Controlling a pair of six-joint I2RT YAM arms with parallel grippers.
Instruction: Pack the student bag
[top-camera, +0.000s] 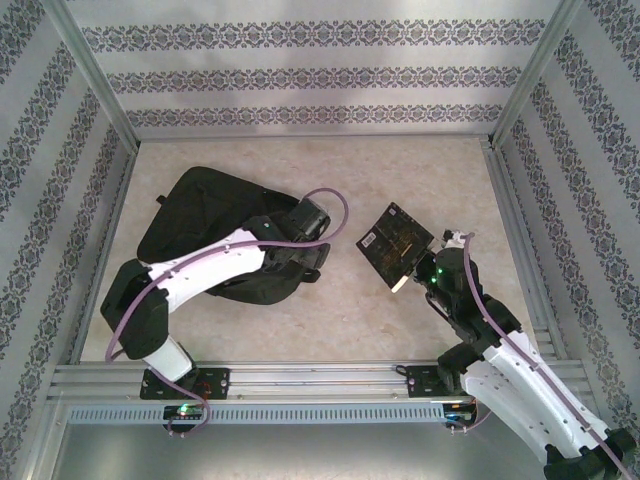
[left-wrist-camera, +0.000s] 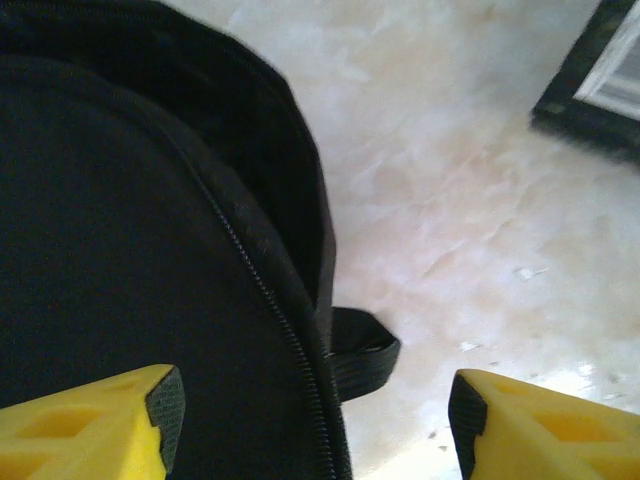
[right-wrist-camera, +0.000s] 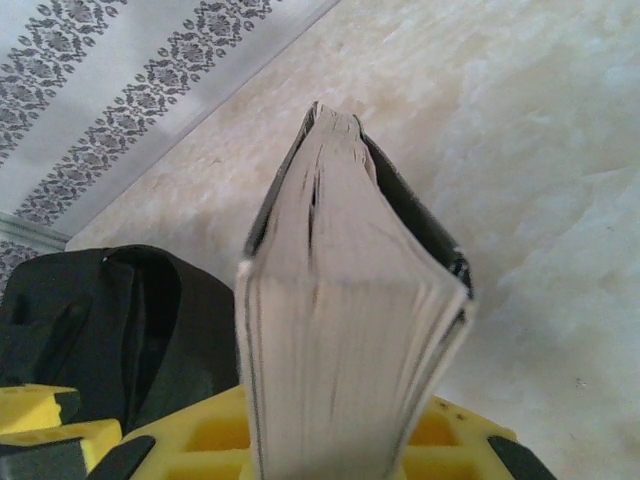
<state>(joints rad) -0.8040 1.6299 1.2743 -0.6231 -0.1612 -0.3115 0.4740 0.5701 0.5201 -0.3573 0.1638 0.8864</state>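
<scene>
The student bag (top-camera: 195, 215) is a black soft backpack lying flat at the left middle of the table. My left gripper (top-camera: 305, 268) hovers over its right edge. In the left wrist view this gripper (left-wrist-camera: 315, 405) is open, its yellow fingers (left-wrist-camera: 100, 425) wide apart. The bag's zip (left-wrist-camera: 265, 295) and black top loop (left-wrist-camera: 365, 365) lie between them, untouched. My right gripper (top-camera: 418, 275) is shut on a thick black-covered book (top-camera: 395, 243), held tilted above the table to the right of the bag. In the right wrist view the book's page edge (right-wrist-camera: 345, 320) rises from the gripper (right-wrist-camera: 330, 455), with the bag (right-wrist-camera: 120, 320) behind at the left.
Bare marble-patterned tabletop (top-camera: 400, 170) lies between the bag and the book and behind them. Aluminium frame rails (top-camera: 300, 380) run along the near edge and the sides, and patterned walls (top-camera: 300, 75) close in the back and flanks.
</scene>
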